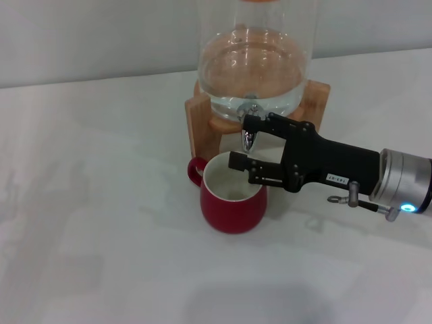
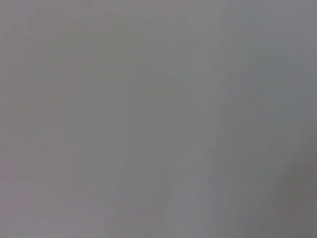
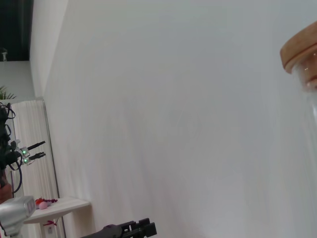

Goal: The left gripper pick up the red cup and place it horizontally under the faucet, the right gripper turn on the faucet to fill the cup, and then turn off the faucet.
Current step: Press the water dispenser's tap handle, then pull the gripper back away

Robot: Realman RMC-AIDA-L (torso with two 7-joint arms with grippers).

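The red cup (image 1: 233, 206) stands upright on the white table (image 1: 101, 202), right below the faucet (image 1: 248, 138), with its loop handle toward the left. Its white inside shows; I cannot tell if it holds water. The chrome faucet sticks out of the clear glass dispenser (image 1: 256, 61), which rests on a wooden stand (image 1: 198, 125). My right gripper (image 1: 241, 141) reaches in from the right, open, with one finger above and one below the level of the spout, over the cup's rim. The left gripper is out of view; its wrist view shows only plain grey.
The dispenser holds water in its lower part. Its wooden lid (image 3: 299, 52) shows at the edge of the right wrist view against a white wall. A black gripper-like part (image 3: 130, 230) shows at that view's bottom edge.
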